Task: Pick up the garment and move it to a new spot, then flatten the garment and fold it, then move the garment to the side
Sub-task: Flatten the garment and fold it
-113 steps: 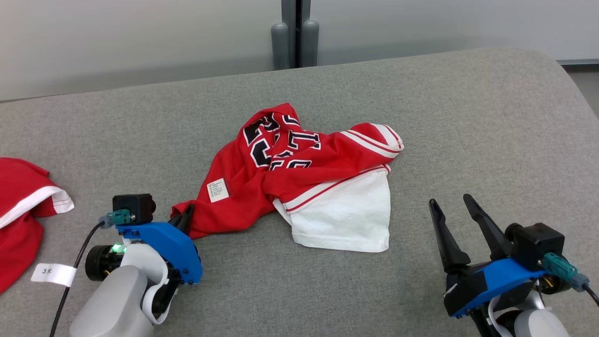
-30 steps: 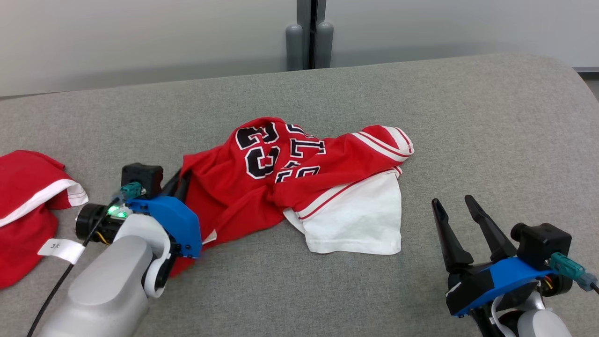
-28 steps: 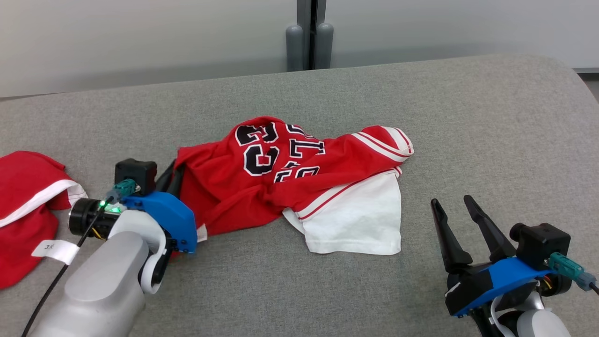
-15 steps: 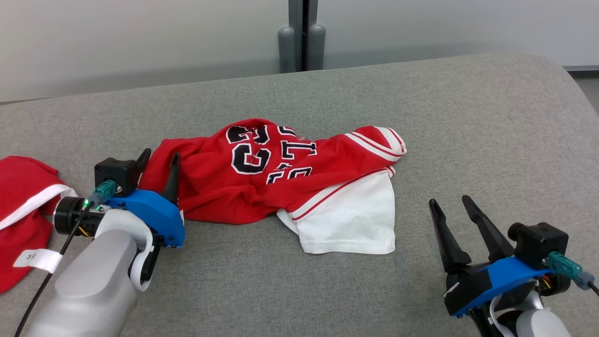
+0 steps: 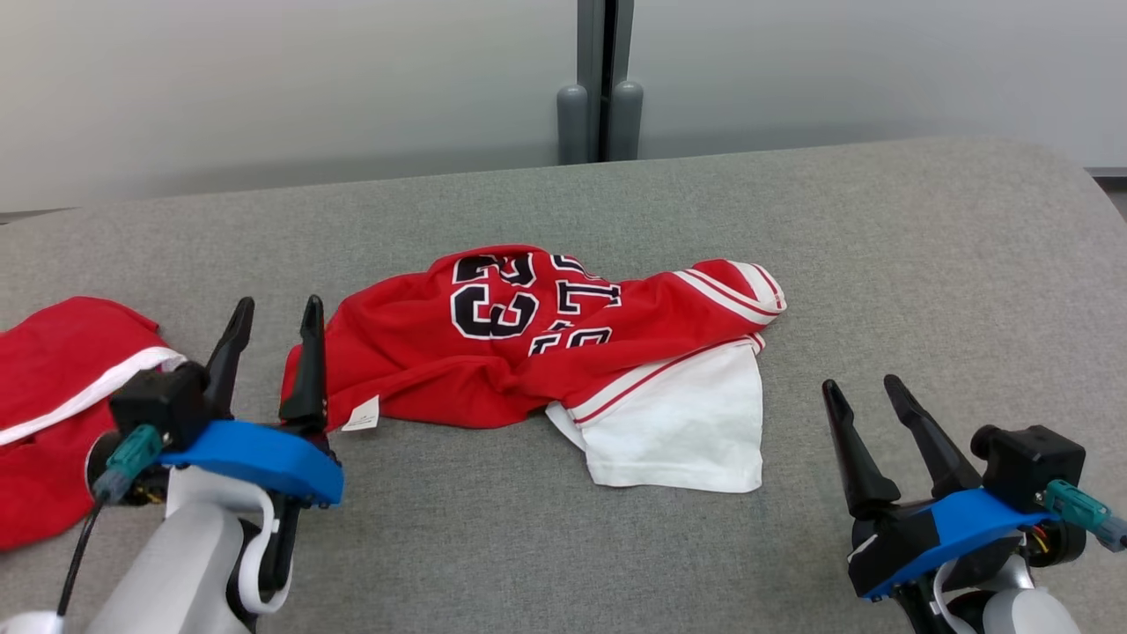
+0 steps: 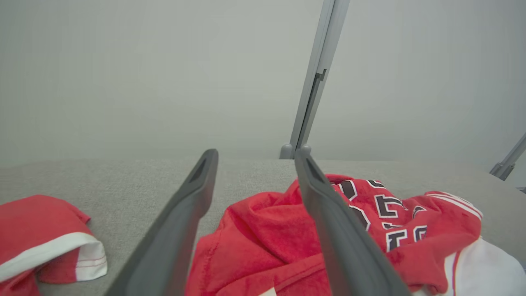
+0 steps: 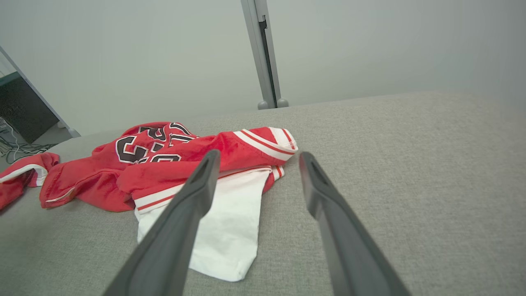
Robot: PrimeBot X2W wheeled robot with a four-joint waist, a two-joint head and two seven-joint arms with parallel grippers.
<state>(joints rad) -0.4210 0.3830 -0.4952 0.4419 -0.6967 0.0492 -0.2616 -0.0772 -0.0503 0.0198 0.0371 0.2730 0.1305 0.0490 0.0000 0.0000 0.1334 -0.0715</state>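
The garment (image 5: 423, 352) lies crumpled around the middle of the grey counter (image 5: 924, 264), well in from every edge. Most of it is red, with black, white-edged lettering facing up on the part nearer the far edge. A striped red and white band runs along its right end, and a white panel spreads toward the near edge. A small white tag (image 5: 361, 414) sticks out at its near left corner.

The left claw (image 5: 278, 306) stands spread at the garment's left end, raised above the counter, with nothing between its fingers. One finger crosses the red cloth's edge in the head view; they do not touch. The left wrist view shows the left claw (image 6: 255, 153) wide open, with the garment (image 6: 263, 238) lying beyond it.

The right claw (image 5: 861, 386) is spread and empty too, by the near right corner, apart from the garment.

A second red cloth (image 5: 53, 387) with a white band lies at the counter's left edge
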